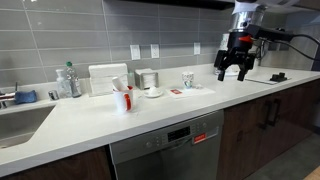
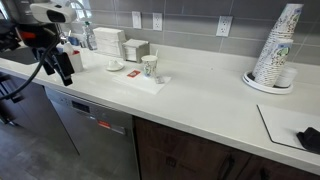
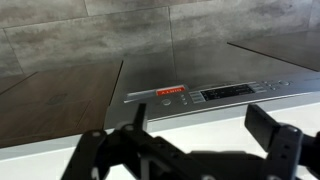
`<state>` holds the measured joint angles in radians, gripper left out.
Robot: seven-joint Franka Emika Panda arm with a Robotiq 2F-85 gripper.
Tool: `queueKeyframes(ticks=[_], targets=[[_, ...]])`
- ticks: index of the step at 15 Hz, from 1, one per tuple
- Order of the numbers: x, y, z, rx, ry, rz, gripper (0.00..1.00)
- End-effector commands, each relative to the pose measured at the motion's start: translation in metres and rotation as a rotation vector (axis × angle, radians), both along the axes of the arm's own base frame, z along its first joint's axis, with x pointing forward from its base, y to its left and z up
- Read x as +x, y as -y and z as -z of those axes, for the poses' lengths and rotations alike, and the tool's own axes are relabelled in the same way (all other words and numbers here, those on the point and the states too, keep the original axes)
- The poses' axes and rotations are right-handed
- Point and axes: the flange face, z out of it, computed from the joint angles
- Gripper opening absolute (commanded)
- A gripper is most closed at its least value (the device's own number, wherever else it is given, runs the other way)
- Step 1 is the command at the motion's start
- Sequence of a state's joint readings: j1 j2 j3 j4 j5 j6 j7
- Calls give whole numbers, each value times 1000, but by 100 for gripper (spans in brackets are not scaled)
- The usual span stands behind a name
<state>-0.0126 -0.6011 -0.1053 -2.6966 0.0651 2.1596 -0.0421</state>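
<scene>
Hanging in the air, the gripper (image 1: 232, 70) is holding its two fingers wide apart, and nothing is sitting between them. It is not touching anything. In the wrist view it is looking down at the front of the dishwasher (image 3: 215, 93) and the dark floor (image 3: 60, 60), so it is floating over the front edge of the white counter (image 1: 150, 118). In an exterior view the gripper (image 2: 63, 70) is showing up at the far end of the counter, out in front of it.

A red and white cup (image 1: 124, 99) is standing upright on the counter, near the front edge and above the dishwasher. It is standing off to one side of the gripper, the two are not touching, and I cannot tell just how near they are. A small white cup on a saucer (image 1: 153, 92) is sitting behind it. A paper cup (image 1: 188, 80) with a pattern is standing further along. A white stack of folded paper towels (image 1: 107, 78) is resting by the wall. A tall stack of paper cups (image 2: 275, 50) is standing well apart from the gripper.
</scene>
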Motion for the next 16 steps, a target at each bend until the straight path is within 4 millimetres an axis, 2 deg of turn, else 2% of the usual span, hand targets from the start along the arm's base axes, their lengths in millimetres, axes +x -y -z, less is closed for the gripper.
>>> queueKeyframes(ticks=[1,4,6,10,12,14,16], targets=[[0,0,-1,0,-1,0,100],[0,0,-1,0,-1,0,100],[23,-17,-2,15,-20,93,100],[79,-58,-11,-8,-76,311,100],[114,-73,-11,-8,-101,406,100],[148,-79,-8,-5,-130,494,100],[182,-75,-1,12,-173,569,100]])
